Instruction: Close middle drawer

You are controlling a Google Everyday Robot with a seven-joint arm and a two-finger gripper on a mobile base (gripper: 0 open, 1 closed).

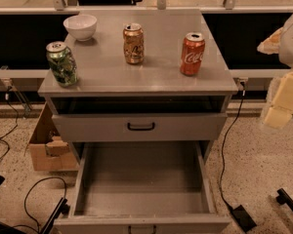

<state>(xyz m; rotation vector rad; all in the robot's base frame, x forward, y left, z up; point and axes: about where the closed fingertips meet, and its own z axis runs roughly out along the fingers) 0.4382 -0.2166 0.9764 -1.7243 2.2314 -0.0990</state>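
**Position.** The gripper (283, 101) hangs at the right edge of the camera view, above the level of the desk top and out to the side of the cabinet, touching nothing. The jaws are spread fully open.

**Target.** The middle drawer (141, 184) lies below and to the left of the jaws, well apart from them. It is pulled far out, with the whole tray floor exposed. Its low front panel sits at the bottom edge of the view, and the small black handle (141, 228) is centred on it, partly cut off. No contents show in the tray.

**Handling (judgement).**
- The drawer is sheet metal, so it should be rigid and not fragile.
- With nothing in the tray it should be light and ought to roll on its slides under a modest push.
- The painted face is probably slick, so a glancing contact could skid.

**Contact point (judgement).**
- No grasp is needed.
- A flat push on the front panel at or just beside the handle keeps the force centred.
- An off-centre push could rack the wide tray in its runners.

**Other items.** On the desk (161, 33), left of the jaws, stand a white bowl (80, 27), a green can (61, 63), a gold can (133, 44) and a red can (192, 53). A hard slam might rattle them.
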